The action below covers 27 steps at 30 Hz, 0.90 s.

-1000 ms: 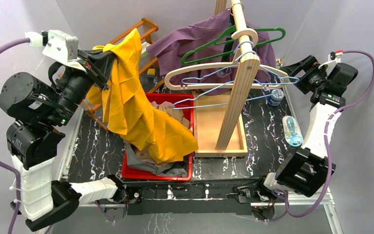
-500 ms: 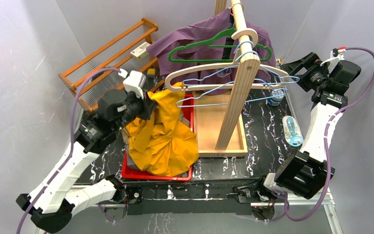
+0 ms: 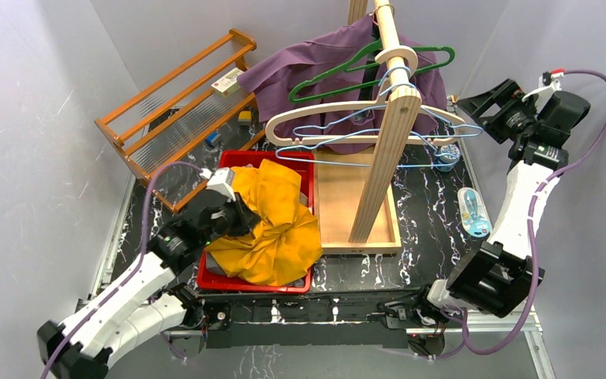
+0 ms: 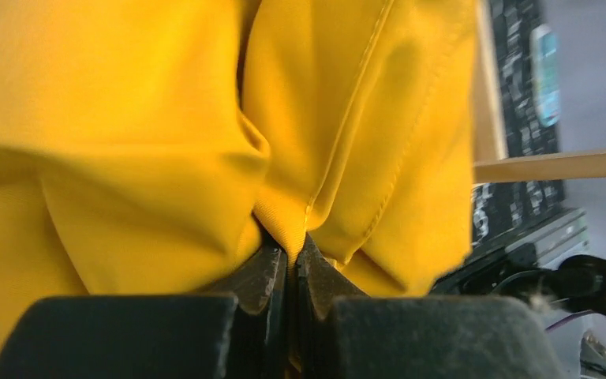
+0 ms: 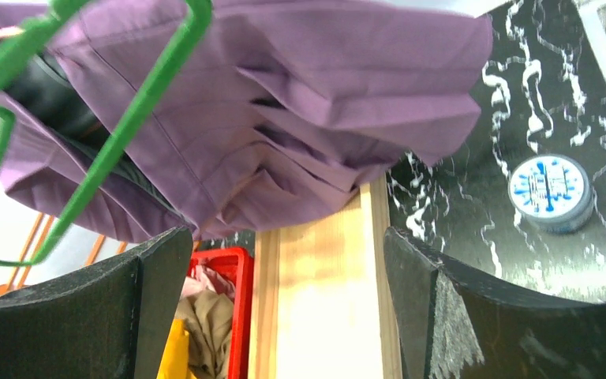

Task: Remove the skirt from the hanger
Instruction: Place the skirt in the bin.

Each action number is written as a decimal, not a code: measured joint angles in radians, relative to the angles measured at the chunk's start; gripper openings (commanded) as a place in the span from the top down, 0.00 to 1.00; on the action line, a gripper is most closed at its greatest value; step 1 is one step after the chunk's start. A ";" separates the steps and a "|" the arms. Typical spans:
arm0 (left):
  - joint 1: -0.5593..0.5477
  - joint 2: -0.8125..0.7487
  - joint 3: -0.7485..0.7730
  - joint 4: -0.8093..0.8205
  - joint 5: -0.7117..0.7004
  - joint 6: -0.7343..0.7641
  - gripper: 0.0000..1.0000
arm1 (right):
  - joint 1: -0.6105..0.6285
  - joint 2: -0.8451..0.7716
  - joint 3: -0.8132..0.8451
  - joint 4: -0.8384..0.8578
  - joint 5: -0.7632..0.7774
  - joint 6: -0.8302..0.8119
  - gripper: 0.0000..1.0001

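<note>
Pinching a narrow fold of cloth, the left tool [image 4: 292, 257] has its two dark jaws pressed together on a stitched seam of the yellow skirt [image 4: 347, 118]. In the overhead view the skirt is on no hanger. It lies in a crumpled heap in the red bin [image 3: 262, 155], on top of other clothes, and bulges up to the bin's near and right rims.

The main risk sits at that pinch. If the arm pulls away before the jaws let go, the seam would come with it and drag the skirt back out of the bin, probably over the near rim onto the bench [image 3: 434, 229]. Even after letting go, the thick seam could catch between the fingers. The heap is also piled high, so a nudge from the wrist might tip a loose flap over the edge.

Farther out, on the right, the right tool [image 5: 284, 300] is spread wide and grips nothing. It is raised close to the green hanger [image 5: 126, 134], which hangs empty in front of a purple pleated garment [image 5: 316, 87] on the wooden rack [image 3: 387, 150]. A careless move there could knock that hanger or set the wooden and wire hangers beside it swinging. A round blue and white tin [image 5: 551, 189] sits on the bench below, within reach of a low sweep.
</note>
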 measured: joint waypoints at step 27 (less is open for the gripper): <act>0.000 0.138 0.711 -0.256 0.049 0.360 0.02 | 0.103 0.129 0.320 0.058 -0.043 0.090 0.02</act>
